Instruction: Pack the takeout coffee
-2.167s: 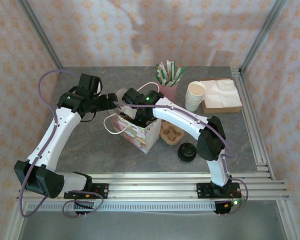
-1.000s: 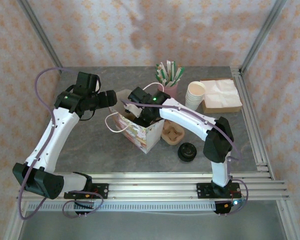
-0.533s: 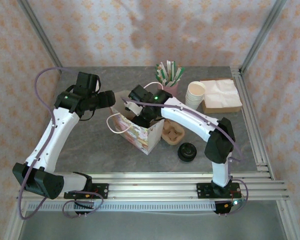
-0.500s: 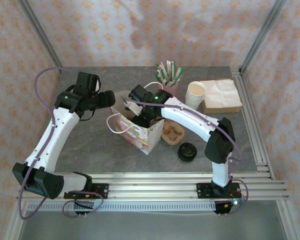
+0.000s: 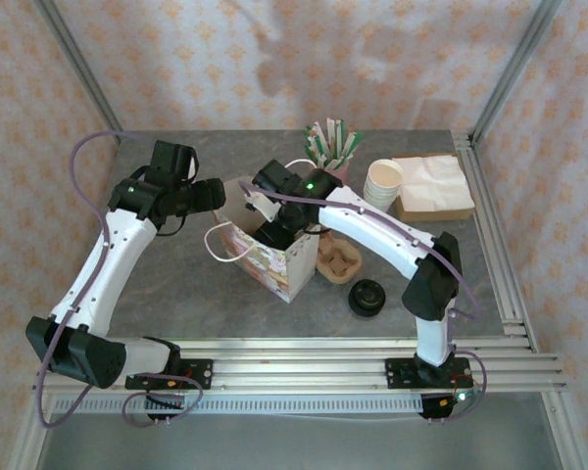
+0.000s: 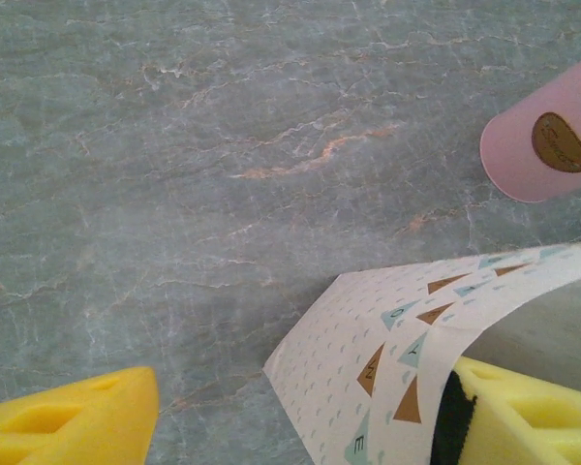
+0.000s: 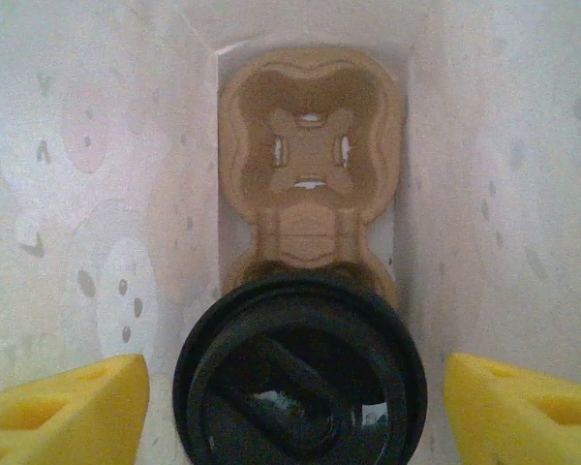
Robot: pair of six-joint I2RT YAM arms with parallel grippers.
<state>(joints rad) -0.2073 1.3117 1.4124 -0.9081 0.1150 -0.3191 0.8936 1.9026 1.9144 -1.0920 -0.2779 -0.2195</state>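
Right wrist view: the coffee [image 7: 300, 383] sits in the near socket of a carrier [image 7: 310, 145] on the floor of the bag [image 7: 97, 194]. The far socket is empty.
Right arm: the right pincer [image 7: 292, 373] is spread, with one yellow finger [image 7: 68, 412] on each side of the black lid. There is a gap on both sides and nothing is pinched.
Left arm: the left pincer [image 6: 305, 387] is spread. The bag's flap [image 6: 407, 329] lies against one pad, and the other pad stands well apart above the counter [image 6: 174, 145].
Step in hand (judged): first cup seated and let go; withdrawal from the bag comes next.
Method, lift: raise the right arm straight up, fingers wide, so that no pad catches the lid rim.
Method, clearance: stay centred between the paper walls, since a snag could tip the cup or drag the carrier.
Method, bag mouth: the flap only leans on one pad, so closing on it would hold the mouth open more surely.
Method, next cup: aim for the empty far socket and lower vertically.
Count, coffees: two. One is in the bag; the second coffee [image 5: 367, 297] stands on the counter near the right arm.
Count, carriers: two. One is inside the bag; the spare carrier [image 5: 335, 257] lies just beside the bag.
Count, bags: one.
Count, other: one white cup stack [image 5: 382, 186], one pink cup [image 5: 328, 178] of sticks and one napkin box [image 5: 433, 188].
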